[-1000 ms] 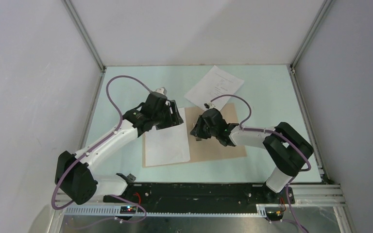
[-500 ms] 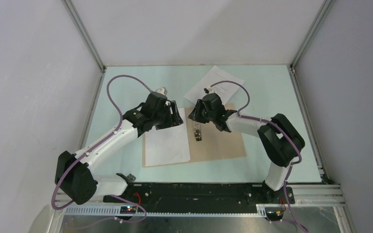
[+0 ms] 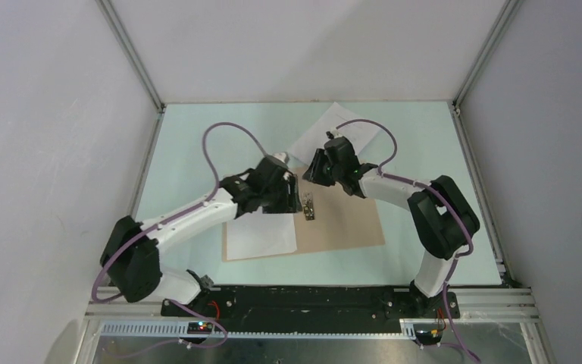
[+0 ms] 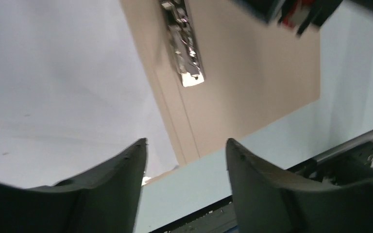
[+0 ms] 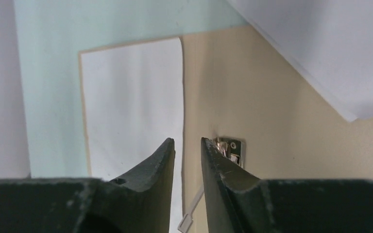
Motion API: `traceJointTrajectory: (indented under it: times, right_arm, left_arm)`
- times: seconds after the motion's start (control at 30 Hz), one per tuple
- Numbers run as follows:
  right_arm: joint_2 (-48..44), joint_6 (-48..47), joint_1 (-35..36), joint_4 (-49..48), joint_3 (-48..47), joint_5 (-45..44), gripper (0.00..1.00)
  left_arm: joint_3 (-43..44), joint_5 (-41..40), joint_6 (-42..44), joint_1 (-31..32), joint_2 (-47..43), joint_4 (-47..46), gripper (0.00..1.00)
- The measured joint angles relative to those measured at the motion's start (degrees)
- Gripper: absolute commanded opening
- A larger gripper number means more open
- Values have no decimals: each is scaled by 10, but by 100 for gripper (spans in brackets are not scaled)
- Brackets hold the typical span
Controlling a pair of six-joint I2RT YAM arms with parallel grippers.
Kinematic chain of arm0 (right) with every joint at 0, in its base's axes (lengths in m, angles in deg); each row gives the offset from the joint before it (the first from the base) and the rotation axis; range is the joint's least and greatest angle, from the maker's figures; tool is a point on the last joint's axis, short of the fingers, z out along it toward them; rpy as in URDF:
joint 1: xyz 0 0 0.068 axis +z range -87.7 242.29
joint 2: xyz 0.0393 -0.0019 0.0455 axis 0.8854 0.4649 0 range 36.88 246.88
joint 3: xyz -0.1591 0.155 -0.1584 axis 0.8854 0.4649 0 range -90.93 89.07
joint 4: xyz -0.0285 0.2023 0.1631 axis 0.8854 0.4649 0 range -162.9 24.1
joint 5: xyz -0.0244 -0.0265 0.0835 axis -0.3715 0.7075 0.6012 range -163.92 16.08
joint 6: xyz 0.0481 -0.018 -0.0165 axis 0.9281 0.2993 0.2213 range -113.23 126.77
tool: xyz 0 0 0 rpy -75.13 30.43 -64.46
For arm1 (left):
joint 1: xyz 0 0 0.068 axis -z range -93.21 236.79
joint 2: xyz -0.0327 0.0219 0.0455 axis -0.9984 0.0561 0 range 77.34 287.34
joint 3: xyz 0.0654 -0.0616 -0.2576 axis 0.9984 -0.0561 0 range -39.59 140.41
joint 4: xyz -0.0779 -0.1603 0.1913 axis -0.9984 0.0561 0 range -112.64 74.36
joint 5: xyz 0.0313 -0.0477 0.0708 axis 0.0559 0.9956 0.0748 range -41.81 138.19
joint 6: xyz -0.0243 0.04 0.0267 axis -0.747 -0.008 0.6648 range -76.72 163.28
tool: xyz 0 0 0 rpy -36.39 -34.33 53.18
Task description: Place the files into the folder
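The tan folder (image 3: pixel 348 224) lies open and flat, its metal clip (image 3: pixel 308 206) on the spine. A blank white file (image 3: pixel 261 235) rests on the folder's left half. The printed file (image 3: pixel 312 142) lies behind, overlapping the folder's back edge, partly under the right arm. My left gripper (image 3: pixel 286 201) hovers open over the blank file's right edge, beside the clip (image 4: pixel 184 48); its gripper (image 4: pixel 185 143) holds nothing. My right gripper (image 3: pixel 311 178) hangs above the far end of the spine. In its wrist view this gripper (image 5: pixel 187 141) is narrowly open and empty, the clip (image 5: pixel 230 148) just right of it.
Pale green table (image 3: pixel 197 144) with grey walls on three sides and aluminium posts at the back corners. A black rail (image 3: pixel 311 299) runs along the near edge. The two arms' wrists are close together over the folder's spine.
The left arm swung right, from the blank file's far corner to the clip. The right gripper pulled back off the clip toward the printed file, and its jaws parted slightly.
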State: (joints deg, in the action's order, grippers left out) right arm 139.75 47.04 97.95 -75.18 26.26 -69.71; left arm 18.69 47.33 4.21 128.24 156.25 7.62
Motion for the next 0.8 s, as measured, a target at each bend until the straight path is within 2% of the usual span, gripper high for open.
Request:
traceJointTrajectory:
  times: [0.2, 0.33, 0.5, 0.8]
  right_arm:
    - [33, -14, -17, 2, -65, 42, 7]
    - [87, -16, -17, 0, -93, 75, 2]
    - [130, -16, -17, 21, -93, 99, 0]
    - [137, -29, -10, 46, -86, 119, 0]
  left_arm:
    - [-14, 2, -29, 76, 52, -47, 43]
    - [-16, -1, -43, 82, 80, -77, 34]
    - [-16, -11, -49, 82, 105, -109, 25]
    - [-16, -38, -55, 82, 119, -128, 21]
